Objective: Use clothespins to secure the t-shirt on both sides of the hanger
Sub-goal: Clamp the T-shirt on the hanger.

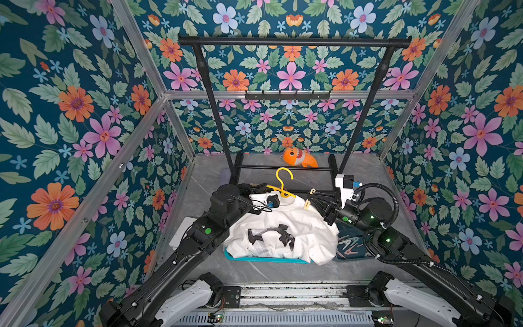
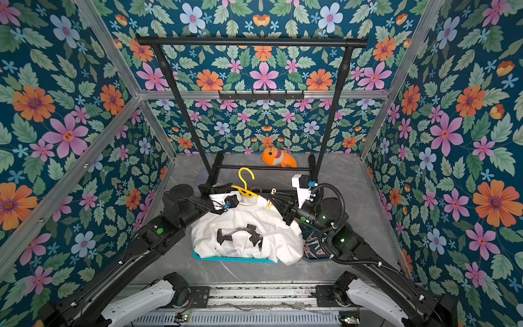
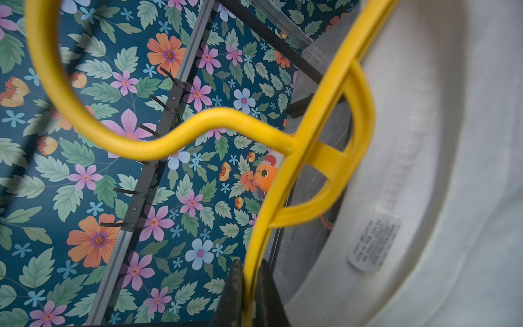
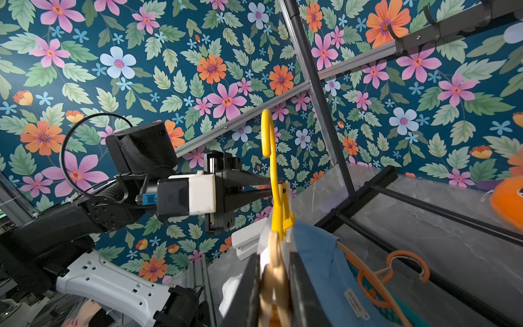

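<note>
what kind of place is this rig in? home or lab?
Probably a lab test cell dressed up as a laundry corner: flowered wallpaper on a bare metal frame, a clothes rack, and robot arms working a t-shirt on a hanger.

High stereo pair; wrist views near hanger point(image 3: 226, 116)
</note>
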